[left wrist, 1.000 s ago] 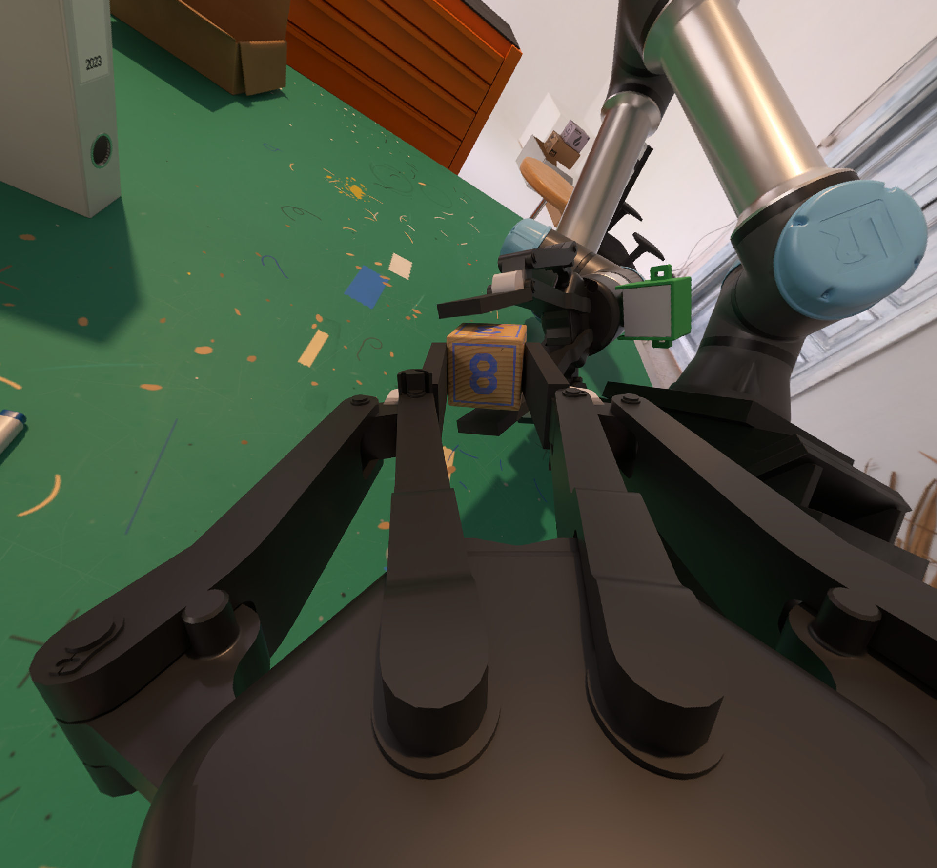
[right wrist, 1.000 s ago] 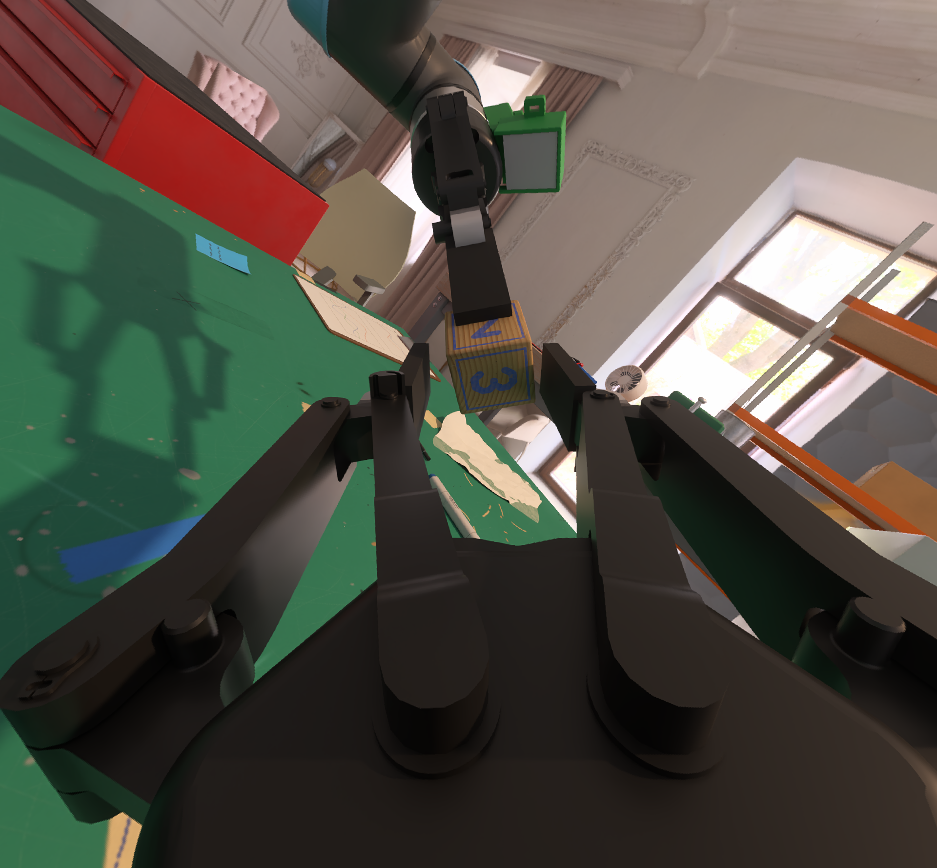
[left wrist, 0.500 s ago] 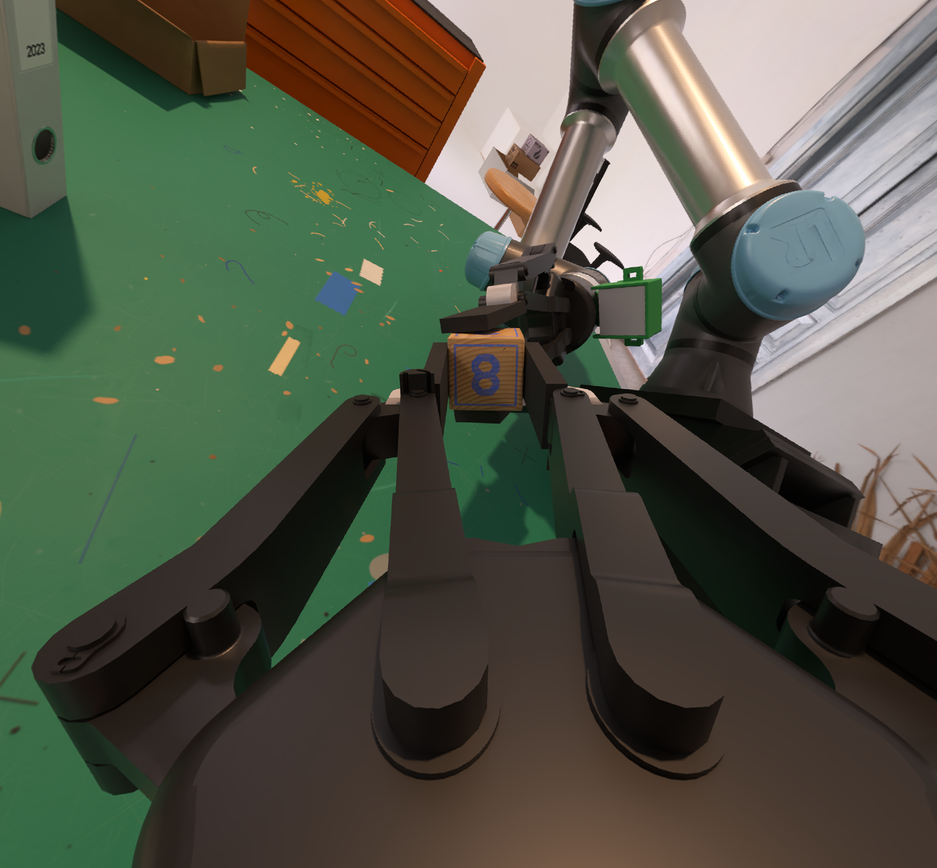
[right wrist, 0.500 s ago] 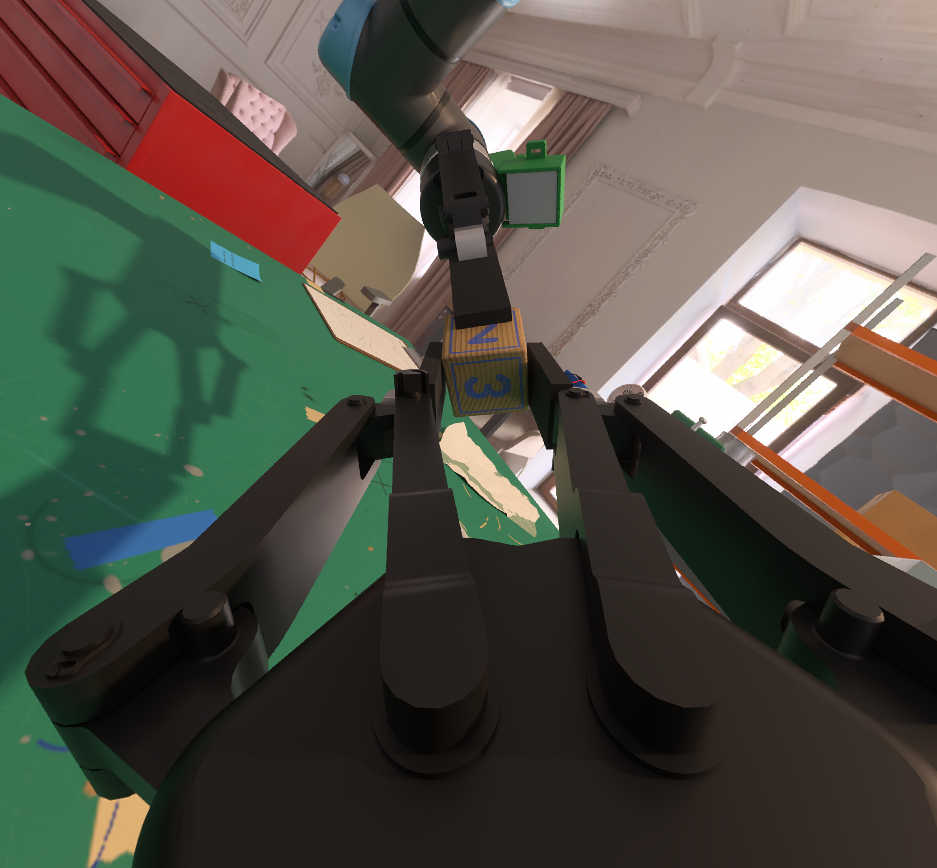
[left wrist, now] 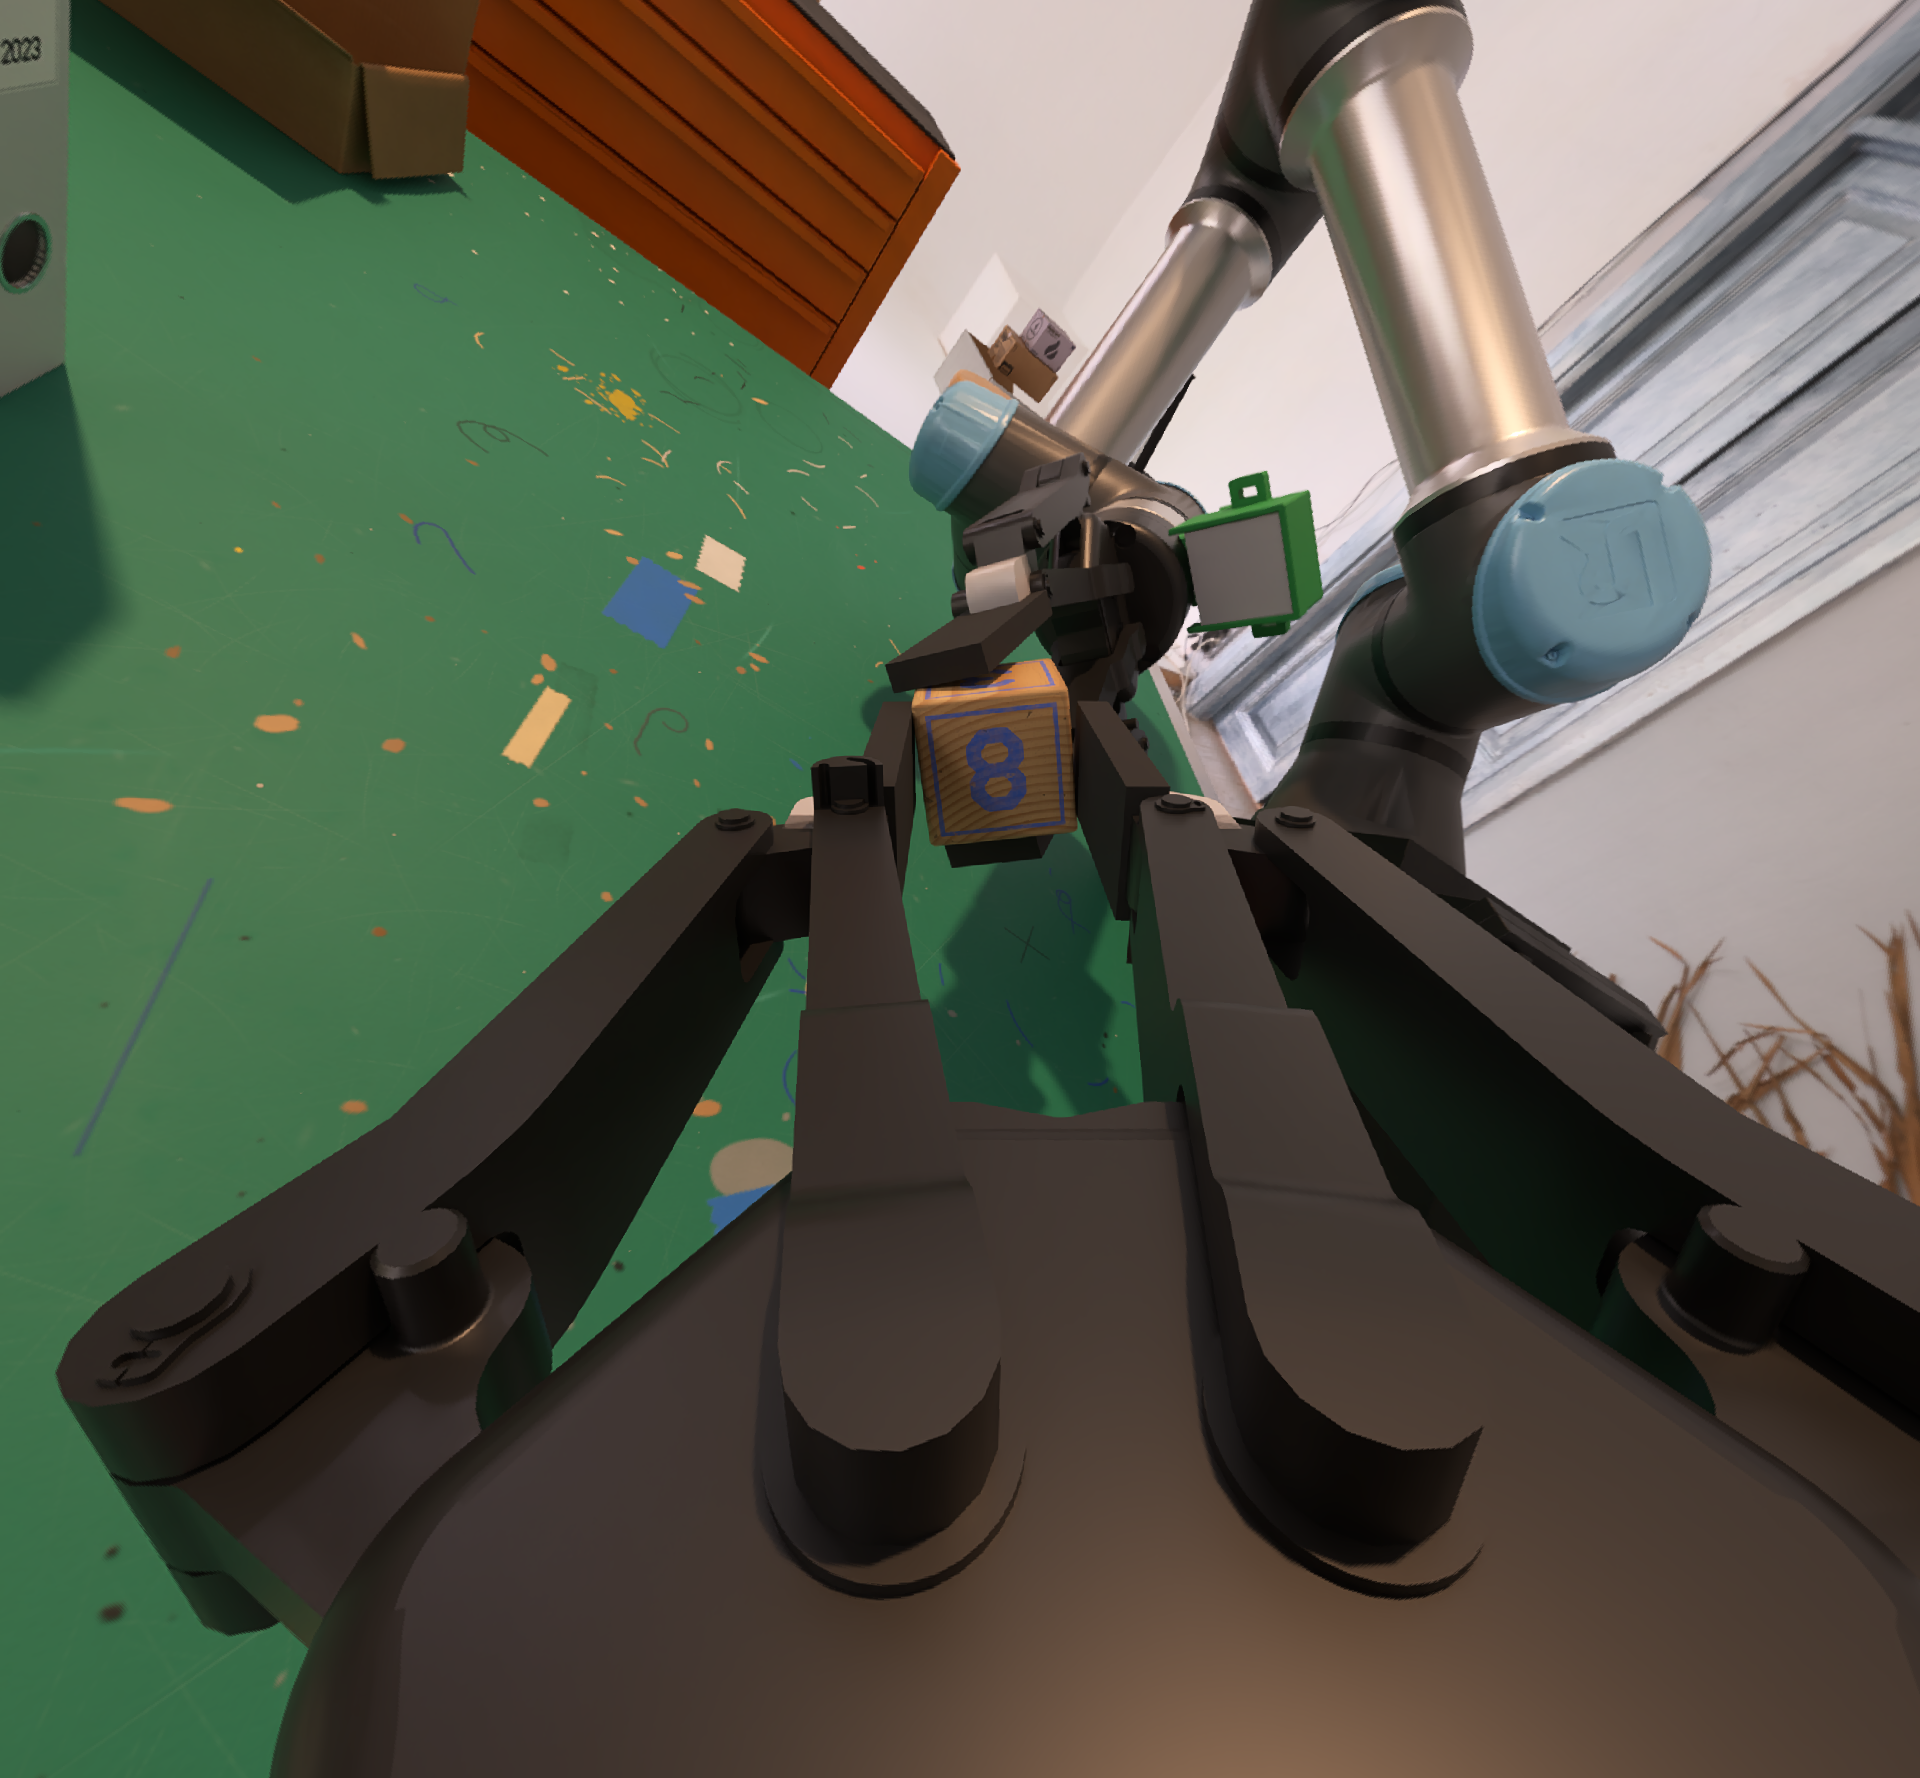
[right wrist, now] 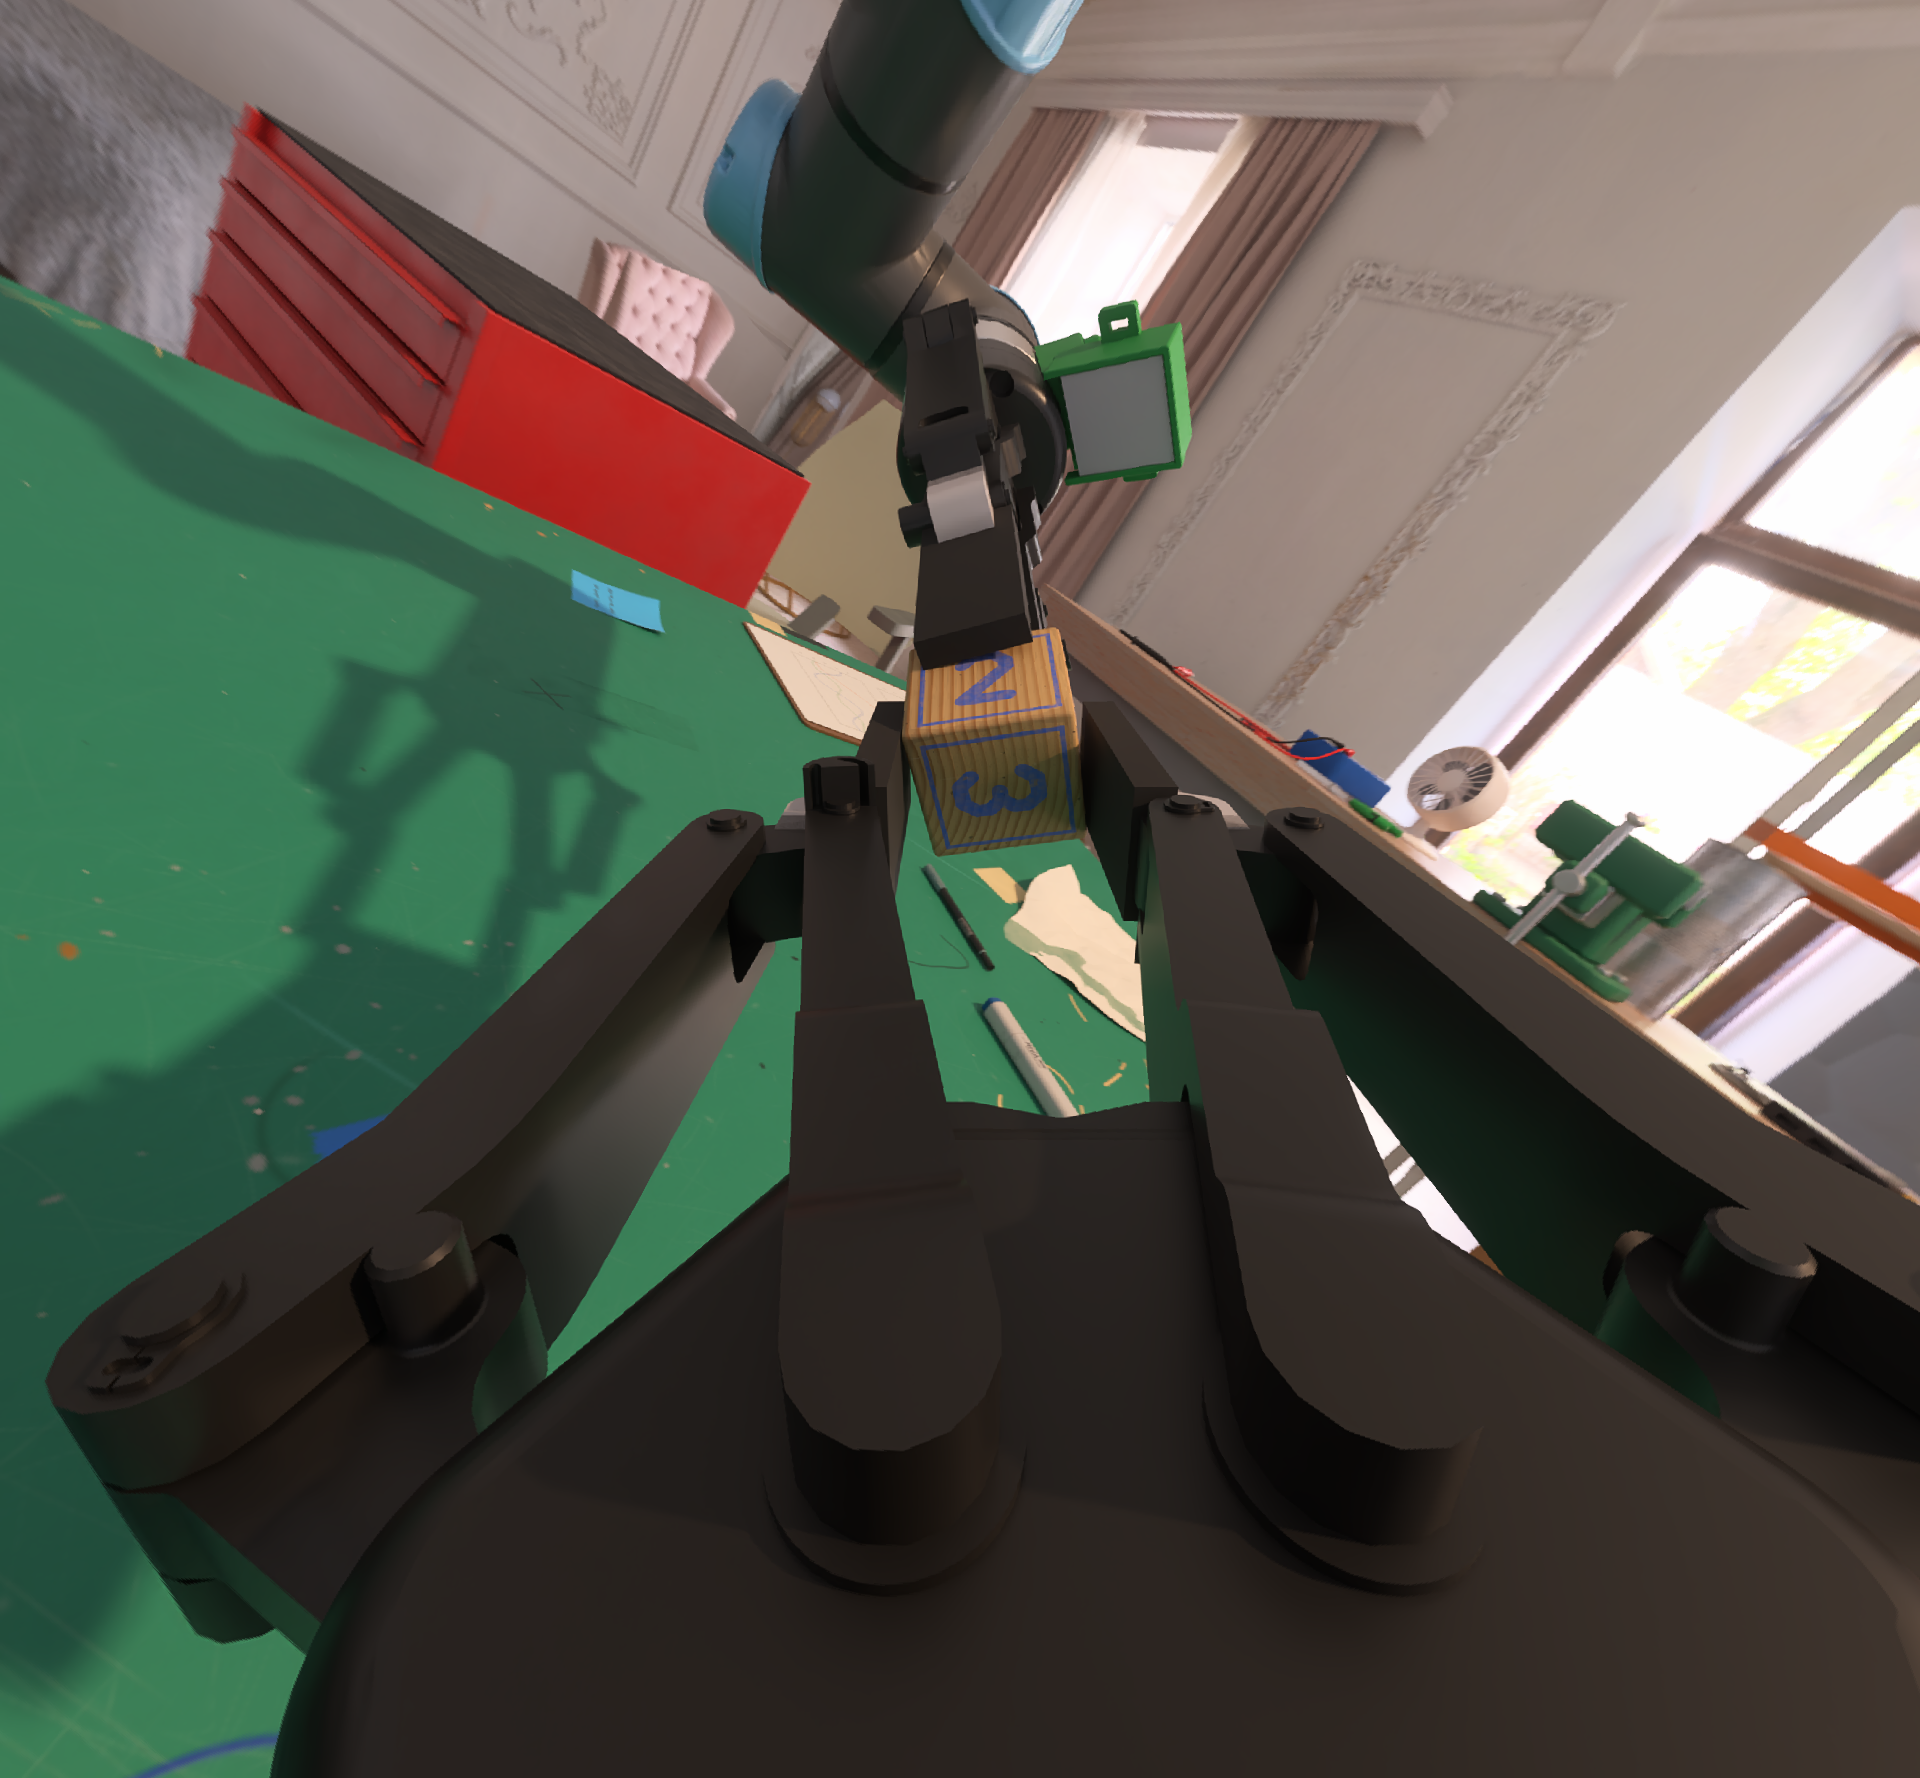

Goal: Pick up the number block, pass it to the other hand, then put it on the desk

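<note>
A wooden number block with blue digits (left wrist: pixel 992 762) hangs in the air above the green desk mat (left wrist: pixel 364 585). My left gripper (left wrist: pixel 992 731) is shut on its left and right sides. The right gripper's fingers (left wrist: pixel 966 648) clamp the same block from above and below in this view. In the right wrist view the block (right wrist: pixel 997 783) sits between my right gripper's (right wrist: pixel 992 741) closed fingers, above the mat (right wrist: pixel 260 689). The left gripper's finger (right wrist: pixel 971 606) lies on the block's top face.
A grey binder (left wrist: pixel 26 170), a cardboard box (left wrist: pixel 281 35) and an orange drawer cabinet (left wrist: pixel 675 97) stand at the far side. A red cabinet (right wrist: pixel 468 378), a marker (right wrist: pixel 1023 1053), a pen (right wrist: pixel 961 918), torn paper (right wrist: pixel 1070 939), a fan (right wrist: pixel 1455 788) and a green vise (right wrist: pixel 1600 897) show in the right wrist view.
My right gripper, open around the block a second ago, has closed on it. The left gripper has stayed shut on it. Both wrist views have shifted, so the joined grippers have moved together.
</note>
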Tool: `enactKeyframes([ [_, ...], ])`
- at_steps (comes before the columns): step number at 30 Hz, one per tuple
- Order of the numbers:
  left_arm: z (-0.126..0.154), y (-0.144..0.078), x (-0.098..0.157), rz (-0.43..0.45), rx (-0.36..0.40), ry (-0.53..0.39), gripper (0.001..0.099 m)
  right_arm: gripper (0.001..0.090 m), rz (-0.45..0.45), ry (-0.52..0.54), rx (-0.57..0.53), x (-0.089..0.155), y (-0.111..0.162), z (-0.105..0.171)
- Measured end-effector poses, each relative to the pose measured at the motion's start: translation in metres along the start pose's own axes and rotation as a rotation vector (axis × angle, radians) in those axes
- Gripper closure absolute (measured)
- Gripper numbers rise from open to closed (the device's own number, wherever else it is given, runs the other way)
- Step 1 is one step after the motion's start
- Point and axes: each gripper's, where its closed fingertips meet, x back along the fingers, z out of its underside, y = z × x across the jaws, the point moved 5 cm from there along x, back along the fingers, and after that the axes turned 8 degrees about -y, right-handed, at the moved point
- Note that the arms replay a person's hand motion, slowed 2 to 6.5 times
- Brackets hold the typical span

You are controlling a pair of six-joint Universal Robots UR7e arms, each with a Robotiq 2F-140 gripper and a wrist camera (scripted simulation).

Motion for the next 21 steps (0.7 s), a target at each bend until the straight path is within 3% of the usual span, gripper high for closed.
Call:
enactKeyframes([
  [1, 0.000, 0.000, 0.001, 0.005, 0.004, -0.004, 0.0585, 0.0464, -0.010, -0.002, -0.019, 0.000, -0.001, -0.001],
  [4, -0.005, -0.001, 0.006, 0.015, 0.007, -0.027, 0.0455, 0.0464, -0.045, 0.001, -0.082, 0.001, -0.005, -0.001],
  [11, -0.012, -0.004, 0.017, 0.020, 0.007, -0.089, 0.0324, 0.0464, -0.121, 0.023, -0.256, 0.004, -0.019, -0.002],
  [21, -0.018, -0.006, 0.033, -0.031, -0.021, -0.153, 0.0319, 0.0464, -0.304, 0.022, -0.631, 0.016, -0.044, -0.007],
])
